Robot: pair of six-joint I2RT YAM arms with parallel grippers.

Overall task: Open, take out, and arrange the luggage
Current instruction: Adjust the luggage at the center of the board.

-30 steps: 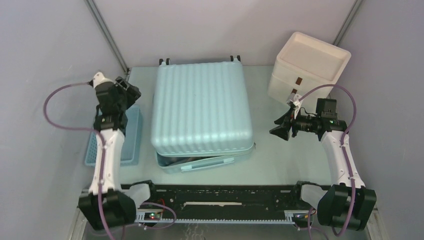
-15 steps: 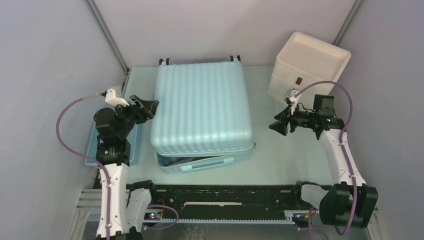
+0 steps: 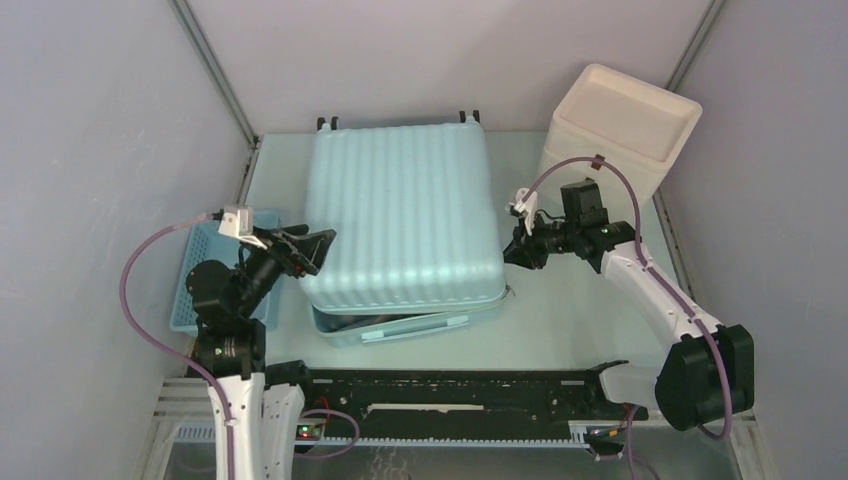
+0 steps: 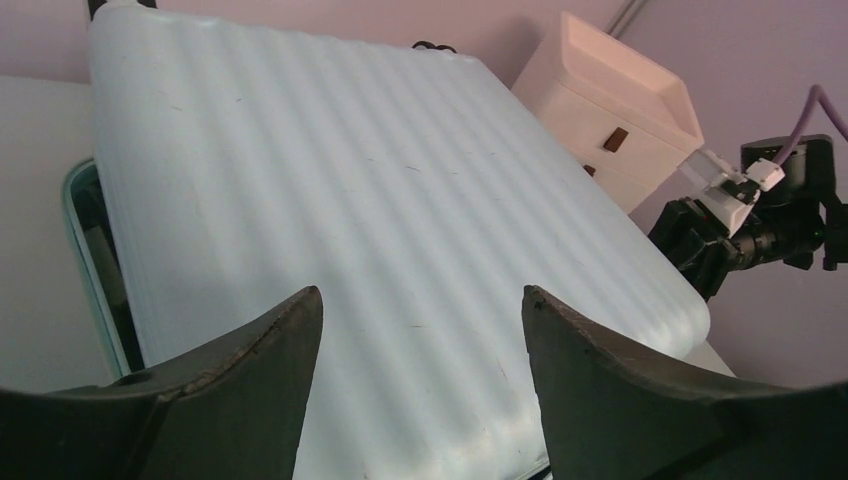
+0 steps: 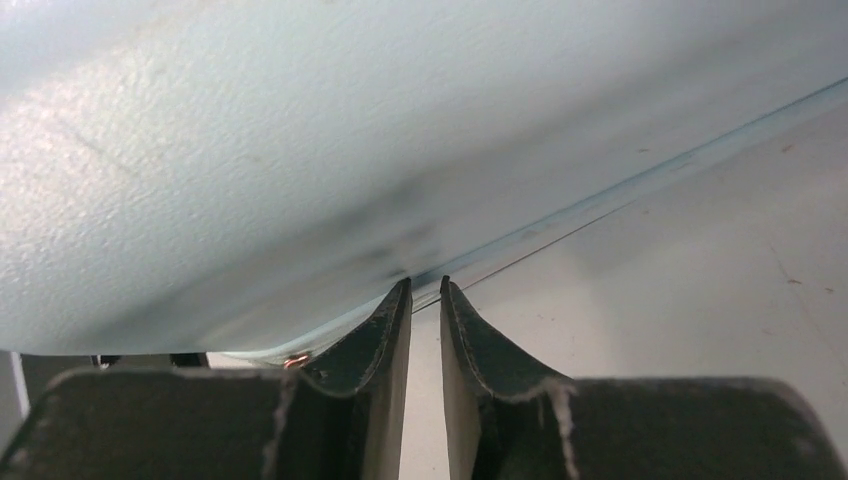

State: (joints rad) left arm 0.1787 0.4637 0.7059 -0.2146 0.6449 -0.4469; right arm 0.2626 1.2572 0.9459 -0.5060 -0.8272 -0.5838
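Luggage (image 3: 400, 200) flanked on both sides
Left hand (image 3: 318, 247) is spread apart at its left edge; right hand (image 5: 425, 285) is almost together, tips at the right seam. It lies flat mid-surface (image 3: 560, 320), lid ajar nearside, wheels far

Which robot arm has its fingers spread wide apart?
The left arm's fingers, spread wide facing the luggage. The right arm's fingers are almost pinched together at its edge.
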